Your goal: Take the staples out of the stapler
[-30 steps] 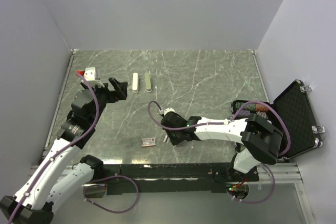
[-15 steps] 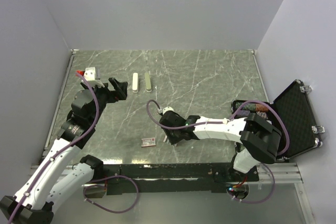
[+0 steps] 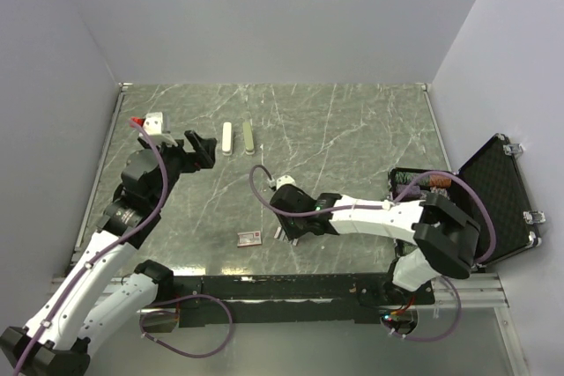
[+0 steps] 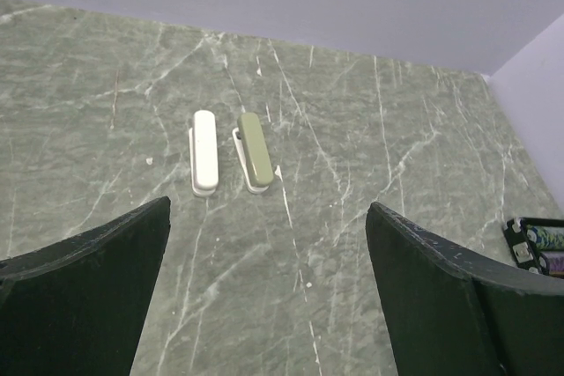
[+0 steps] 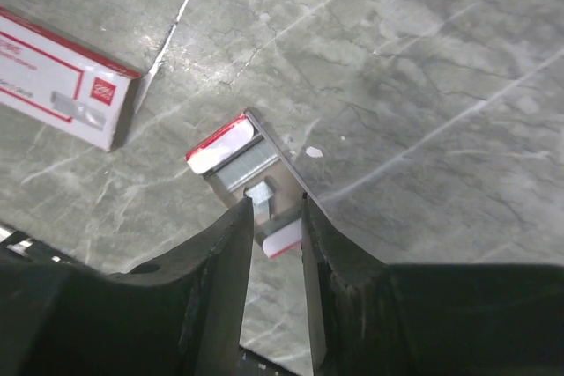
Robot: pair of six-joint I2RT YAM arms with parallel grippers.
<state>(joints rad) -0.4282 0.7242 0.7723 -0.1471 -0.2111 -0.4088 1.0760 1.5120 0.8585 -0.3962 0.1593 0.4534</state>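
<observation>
So the olive-green stapler (image 4: 256, 149) was seen lying on the worktop (image 4: 397, 129) straight ahead of the wide-open left pincer (image 4: 269, 204), long axis pointed away from it, clearly the nearer arm, while the right pincer (image 5: 275, 204) was opening, letting go of staples (image 5: 249, 167) in a little tray (image 5: 220, 143).

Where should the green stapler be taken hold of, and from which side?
Probably around its middle, across the two long sides, coming straight down from above. The green stapler lies flat, long and narrow, so only its width suits a pinch. The white piece lies parallel beside it, apart, leaving a gap to reach into.
</observation>
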